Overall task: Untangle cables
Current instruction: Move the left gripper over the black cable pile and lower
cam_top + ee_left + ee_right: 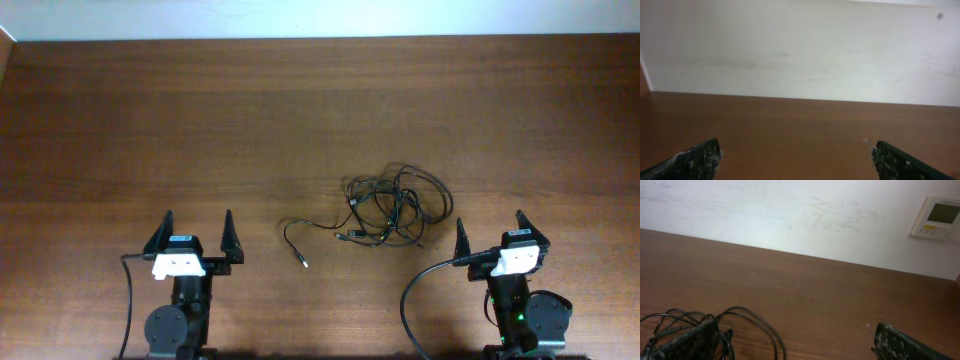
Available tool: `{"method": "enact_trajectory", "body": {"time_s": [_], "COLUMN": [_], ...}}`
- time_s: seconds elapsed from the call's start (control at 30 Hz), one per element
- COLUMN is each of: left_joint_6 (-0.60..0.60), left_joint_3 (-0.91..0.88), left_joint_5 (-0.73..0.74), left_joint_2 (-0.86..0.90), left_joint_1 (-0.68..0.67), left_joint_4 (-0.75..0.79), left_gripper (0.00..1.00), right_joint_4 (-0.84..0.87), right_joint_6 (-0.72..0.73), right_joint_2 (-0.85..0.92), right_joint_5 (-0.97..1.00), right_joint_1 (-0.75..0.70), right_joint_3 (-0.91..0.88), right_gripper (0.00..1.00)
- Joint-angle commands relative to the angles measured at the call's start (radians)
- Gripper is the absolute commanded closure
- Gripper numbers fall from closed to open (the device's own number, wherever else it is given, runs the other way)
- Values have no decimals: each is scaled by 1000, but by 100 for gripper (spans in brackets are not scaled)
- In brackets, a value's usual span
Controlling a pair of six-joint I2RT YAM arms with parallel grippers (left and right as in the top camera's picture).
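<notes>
A knot of thin black cables (388,207) lies on the wooden table (250,120), right of centre, with one loose strand (296,240) trailing left to a small plug end. My right gripper (491,228) stands open just right of and nearer than the tangle, touching nothing. From the right wrist view, cable loops (747,322) show beside the left fingertip, and the right gripper (796,336) holds nothing. My left gripper (197,227) is open at the near left, well away from the cables. In the left wrist view the left gripper (795,154) frames bare wood only.
Thicker black wires (415,300) run from the arm bases at the near edge. A white wall (800,50) rises behind the table's far edge, with a small control panel (937,217) on it at the right.
</notes>
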Motion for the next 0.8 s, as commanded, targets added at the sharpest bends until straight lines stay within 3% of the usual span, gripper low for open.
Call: {"method": "enact_trajectory", "body": {"time_s": [0.0, 0.17, 0.2, 0.33, 0.5, 0.57, 0.7, 0.73, 0.77], "left_joint_6": [-5, -5, -5, -4, 63, 63, 63, 63, 62], "left_joint_3": [95, 431, 560, 893, 1281, 1371, 1396, 1396, 1396], "left_joint_5": [130, 145, 145, 149, 285, 308, 359, 386, 414], "left_joint_2": [-1, 74, 142, 385, 769, 898, 1081, 1133, 1186], "left_joint_1": [-3, -3, -3, -4, -4, -4, -4, -4, -4], "left_joint_4": [-77, -493, -622, -906, -1264, -1366, -1379, -1383, -1392], "left_gripper": [1, 1, 1, 1, 1, 1, 1, 26, 94], "right_joint_4": [-5, -5, -5, -5, -5, -5, -5, -5, -5], "right_joint_6": [11, 11, 11, 11, 11, 11, 11, 11, 11], "right_joint_2": [3, 3, 3, 3, 3, 3, 3, 3, 3], "right_joint_5": [-19, -19, -18, -19, -19, -18, -18, -19, -19], "right_joint_1": [-6, -6, -6, -6, -6, -6, -6, -6, -6], "right_joint_3": [-5, -5, -5, -5, -5, -5, -5, -5, -5], "right_gripper": [1, 1, 1, 2, 2, 2, 2, 2, 1]}}
